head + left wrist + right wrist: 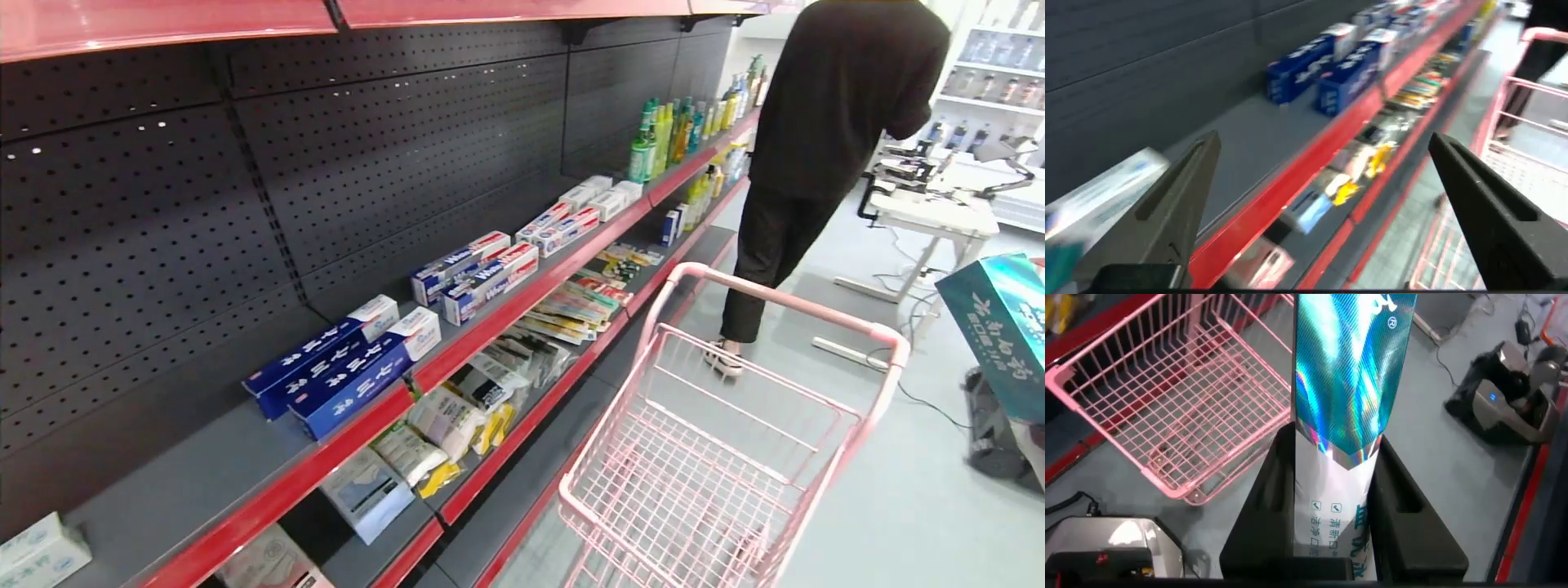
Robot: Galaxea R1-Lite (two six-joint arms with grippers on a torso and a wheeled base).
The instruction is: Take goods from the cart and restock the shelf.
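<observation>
Right gripper (1337, 469) clamps teal box (1351, 367) (long axis pointing straight outward)

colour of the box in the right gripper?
Teal box with an iridescent holographic sheen and a white end; clearest in the right wrist view.

Teal box (1002, 331) cut off at edge, blue boxes (1349, 75) blurred

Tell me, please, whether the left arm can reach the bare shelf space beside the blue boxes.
Probably yes: the left gripper hangs open by that shelf, with nothing lying between them.
</observation>
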